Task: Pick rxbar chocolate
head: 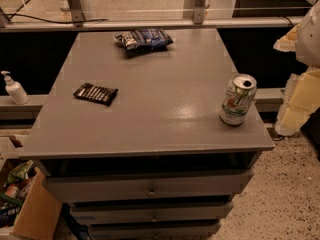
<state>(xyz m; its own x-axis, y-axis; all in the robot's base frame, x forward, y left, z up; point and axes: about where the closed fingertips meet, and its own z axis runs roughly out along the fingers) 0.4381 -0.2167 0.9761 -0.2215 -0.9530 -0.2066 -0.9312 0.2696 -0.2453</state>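
The rxbar chocolate is a small flat black wrapper bar with rows of white lettering. It lies flat on the left part of the grey table top, a little slanted. My gripper shows as a pale white and yellowish shape at the right edge of the view, beyond the table's right side. It is far from the bar and holds nothing that I can see.
A crinkled dark blue-and-white snack bag lies at the table's far edge. A green-and-white can stands near the right front corner. Drawers sit below the top. A pump bottle and a cardboard box are at the left.
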